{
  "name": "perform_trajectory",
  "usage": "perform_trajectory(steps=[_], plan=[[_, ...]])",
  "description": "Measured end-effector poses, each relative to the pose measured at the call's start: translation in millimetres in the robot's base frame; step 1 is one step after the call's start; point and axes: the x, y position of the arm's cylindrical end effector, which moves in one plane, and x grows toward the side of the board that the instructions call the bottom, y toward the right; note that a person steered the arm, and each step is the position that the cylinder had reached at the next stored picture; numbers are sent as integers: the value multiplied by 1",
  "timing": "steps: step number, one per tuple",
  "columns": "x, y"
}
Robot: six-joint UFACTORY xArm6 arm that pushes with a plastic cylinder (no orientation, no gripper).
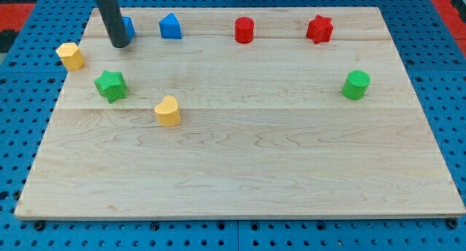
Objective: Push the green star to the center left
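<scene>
1 ridged green star (pixel 111 85), my tip (pixel 120 44) above

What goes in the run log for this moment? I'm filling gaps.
tip: above green star, apart | beside blue block | star: upper left of board, unmoved by contact

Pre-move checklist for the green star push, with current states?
1. Green star in view, unobstructed: ok.
2. My tip visible, above the star toward the view's top, not touching it: ok.
3. Tip on the star's right side for a leftward push: not ok.
4. Yellow block close at the star's upper left, may obstruct: not ok.
5. Blue block behind the rod, contact: cannot tell.
</scene>
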Motion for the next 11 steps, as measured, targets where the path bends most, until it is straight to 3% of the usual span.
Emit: perform_trajectory(steps=[2,4,6,7,8,9,11], plan=[[-22,-2],[-18,12],[29,115],[60,94],[74,14],[95,-8],[94,-37]])
